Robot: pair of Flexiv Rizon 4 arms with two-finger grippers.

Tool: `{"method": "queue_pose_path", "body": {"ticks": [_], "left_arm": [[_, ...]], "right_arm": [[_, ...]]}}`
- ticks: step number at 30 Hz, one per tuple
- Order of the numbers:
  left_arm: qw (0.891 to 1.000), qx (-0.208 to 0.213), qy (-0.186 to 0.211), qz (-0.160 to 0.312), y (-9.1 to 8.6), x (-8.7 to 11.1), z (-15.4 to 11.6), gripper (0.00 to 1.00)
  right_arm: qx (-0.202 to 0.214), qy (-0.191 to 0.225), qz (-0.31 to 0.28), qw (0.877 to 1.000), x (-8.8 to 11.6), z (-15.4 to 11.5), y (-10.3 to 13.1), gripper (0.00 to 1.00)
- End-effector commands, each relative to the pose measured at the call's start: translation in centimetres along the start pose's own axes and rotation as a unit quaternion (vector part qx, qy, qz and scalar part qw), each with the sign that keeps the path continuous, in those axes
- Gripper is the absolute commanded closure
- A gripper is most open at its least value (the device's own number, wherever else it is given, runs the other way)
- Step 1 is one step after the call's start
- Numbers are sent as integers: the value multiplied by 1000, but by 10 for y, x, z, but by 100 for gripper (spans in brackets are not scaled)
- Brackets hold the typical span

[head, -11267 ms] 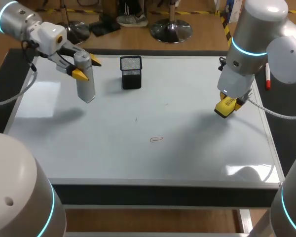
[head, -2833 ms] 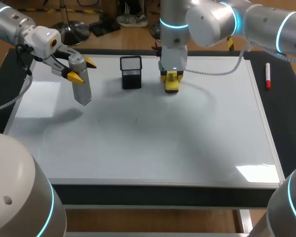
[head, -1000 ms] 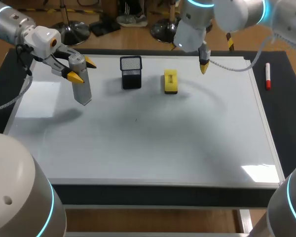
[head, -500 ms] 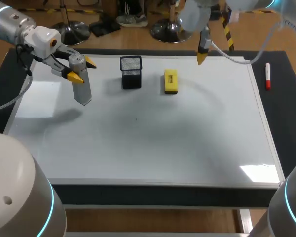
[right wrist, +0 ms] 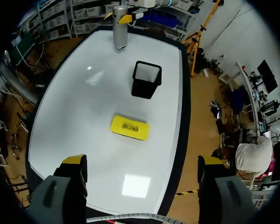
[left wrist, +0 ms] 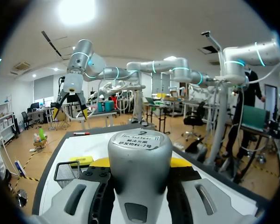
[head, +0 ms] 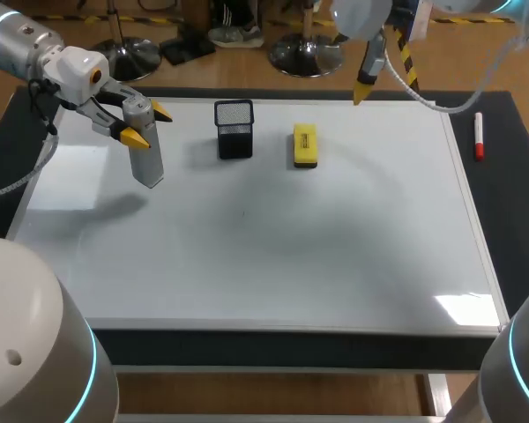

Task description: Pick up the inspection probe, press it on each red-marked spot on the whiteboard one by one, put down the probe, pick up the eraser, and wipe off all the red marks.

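Note:
My left gripper hangs above the whiteboard's far left, shut on the grey inspection probe, which points down and tilted. In the left wrist view the probe fills the space between the fingers. The yellow eraser lies flat on the board at the back middle. My right gripper is open and empty, raised high over the back edge, to the right of the eraser. Seen from the right wrist, the eraser lies far below the wide-open gripper. I see no red marks on the board.
A black mesh cup stands between the probe and the eraser, also shown in the right wrist view. A red marker lies on the dark mat to the right of the board. A faint small speck shows mid-board.
My right gripper has risen and moved toward the far edge, away from the eraser, which stays on the board. The left arm and probe have not moved.

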State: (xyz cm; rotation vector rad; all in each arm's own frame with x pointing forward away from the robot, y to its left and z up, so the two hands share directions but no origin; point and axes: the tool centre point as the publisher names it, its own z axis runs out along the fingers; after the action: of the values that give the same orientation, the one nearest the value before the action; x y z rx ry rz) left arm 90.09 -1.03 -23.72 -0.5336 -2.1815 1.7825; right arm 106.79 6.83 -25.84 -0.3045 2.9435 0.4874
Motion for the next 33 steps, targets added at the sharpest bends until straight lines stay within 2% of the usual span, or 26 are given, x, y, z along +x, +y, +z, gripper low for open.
{"method": "queue_pose_path", "body": {"ticks": [1, 31, 33], "left_arm": [[1000, -1, 0, 1, -1, 0, -1, 100], [1000, -1, 0, 1, -1, 0, -1, 100], [1000, -11, -16, -5, -3, -6, 0, 100]], "right_arm": [[0, 4, -1, 1000, -1, -2, -3, 0], [0, 4, -1, 1000, -1, -2, -3, 0], [0, 4, -1, 1000, -1, -2, -3, 0]]}}
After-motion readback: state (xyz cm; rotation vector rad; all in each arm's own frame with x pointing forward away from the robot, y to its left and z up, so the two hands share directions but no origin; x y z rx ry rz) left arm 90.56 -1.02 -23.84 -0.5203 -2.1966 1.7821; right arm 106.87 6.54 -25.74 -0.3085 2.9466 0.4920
